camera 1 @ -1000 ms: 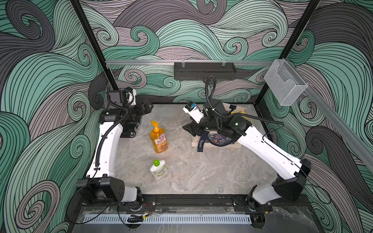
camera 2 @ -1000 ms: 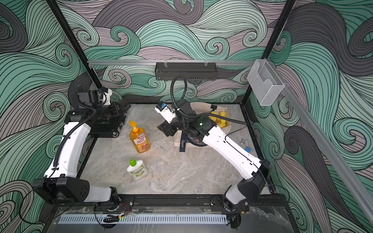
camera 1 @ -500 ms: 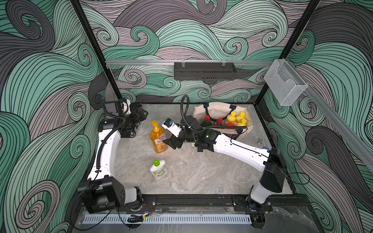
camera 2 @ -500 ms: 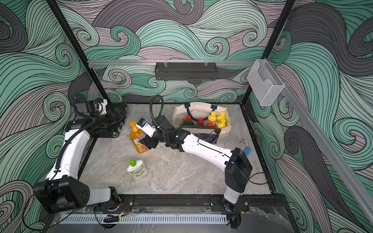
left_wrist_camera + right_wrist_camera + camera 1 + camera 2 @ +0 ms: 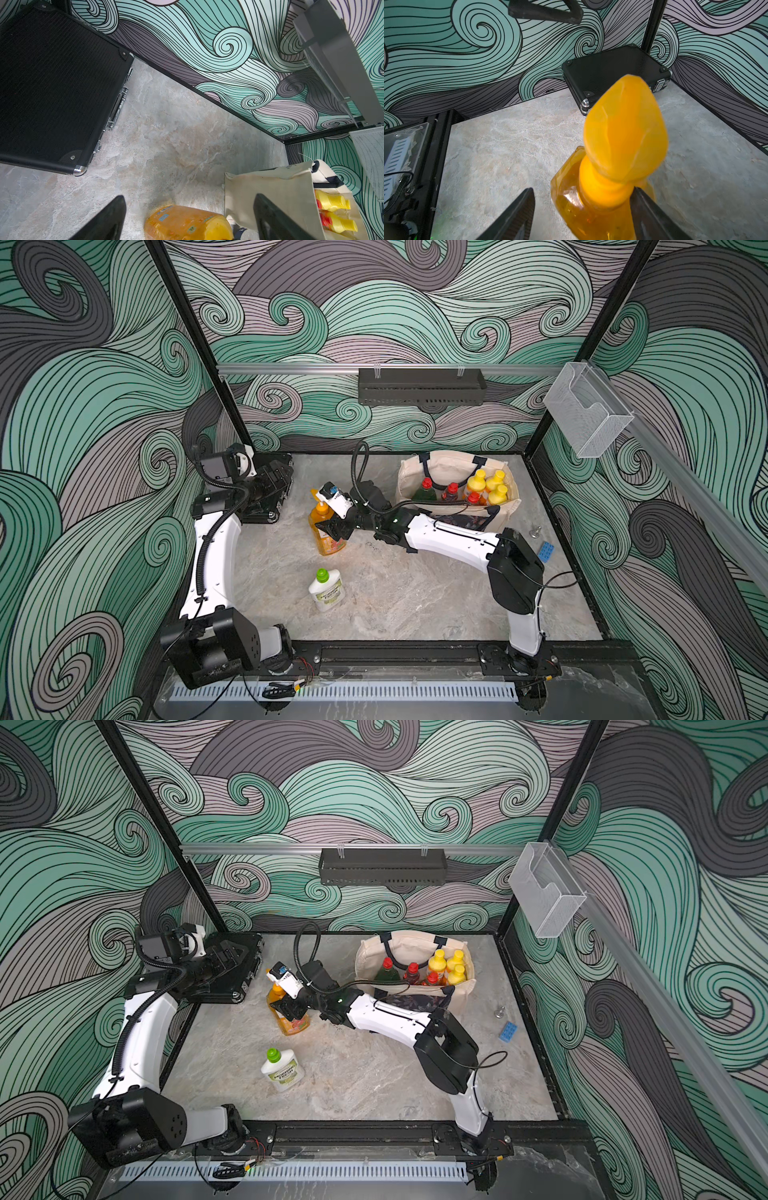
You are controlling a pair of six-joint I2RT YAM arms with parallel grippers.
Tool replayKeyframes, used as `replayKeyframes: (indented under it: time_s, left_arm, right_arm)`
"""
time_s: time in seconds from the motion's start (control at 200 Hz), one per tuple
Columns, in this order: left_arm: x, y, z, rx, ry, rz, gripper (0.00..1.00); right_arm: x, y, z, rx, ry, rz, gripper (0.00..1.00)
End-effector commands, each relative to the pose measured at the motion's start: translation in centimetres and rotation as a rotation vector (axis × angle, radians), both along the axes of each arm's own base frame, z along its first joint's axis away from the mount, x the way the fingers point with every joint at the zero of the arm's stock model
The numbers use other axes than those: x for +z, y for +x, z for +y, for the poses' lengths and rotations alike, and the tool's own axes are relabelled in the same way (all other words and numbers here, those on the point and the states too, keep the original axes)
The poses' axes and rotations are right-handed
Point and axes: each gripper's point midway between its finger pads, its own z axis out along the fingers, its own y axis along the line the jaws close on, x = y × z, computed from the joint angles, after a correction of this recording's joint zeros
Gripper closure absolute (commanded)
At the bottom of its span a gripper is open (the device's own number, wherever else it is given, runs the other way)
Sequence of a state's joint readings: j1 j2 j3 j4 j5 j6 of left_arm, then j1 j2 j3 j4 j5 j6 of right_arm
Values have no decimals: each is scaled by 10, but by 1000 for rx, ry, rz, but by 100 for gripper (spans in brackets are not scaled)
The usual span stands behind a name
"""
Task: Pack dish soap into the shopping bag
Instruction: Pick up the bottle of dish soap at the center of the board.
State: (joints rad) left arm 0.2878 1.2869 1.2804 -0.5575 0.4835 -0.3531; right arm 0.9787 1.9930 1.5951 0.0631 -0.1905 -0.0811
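Observation:
The tall orange pump bottle (image 5: 326, 531) (image 5: 289, 1017) of dish soap stands left of centre. My right gripper (image 5: 334, 529) (image 5: 582, 189) is open and straddles its neck (image 5: 602, 187); one finger touches the bottle and the other stands clear of it. A white, green-capped bottle (image 5: 326, 591) (image 5: 282, 1071) stands nearer the front. The cream shopping bag (image 5: 415, 477) (image 5: 374, 957) stands upright at the back right and holds red-capped and yellow-capped bottles (image 5: 486, 487). My left gripper (image 5: 276, 479) (image 5: 189, 196) is open and empty above the back left corner.
A black hard case (image 5: 266, 510) (image 5: 52, 83) lies flat at the back left, under my left gripper. A blue block (image 5: 545, 551) and a small metal piece (image 5: 535, 533) lie by the right wall. A black shelf (image 5: 422, 385) hangs on the back wall.
My right arm swung from over the bag leftward to the orange pump bottle, and its fingers now stand around the neck. My left arm shifted slightly over the case.

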Motion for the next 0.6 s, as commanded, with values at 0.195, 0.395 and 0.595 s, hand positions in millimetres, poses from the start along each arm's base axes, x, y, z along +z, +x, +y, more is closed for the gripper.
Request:
replayKeyframes:
  time_s: [0.195, 0.395, 0.595]
  left_arm:
    - [12, 0, 0, -8, -19, -45, 5]
    - [11, 1, 0, -13, -30, -51, 5]
    - [12, 1, 0, -14, -36, -54, 5]
  right_arm:
    - [23, 13, 18, -24, 97, -48, 31]
    - [14, 14, 27, -7, 91, -21, 37]
    - [5, 16, 32, -2, 82, -6, 42]
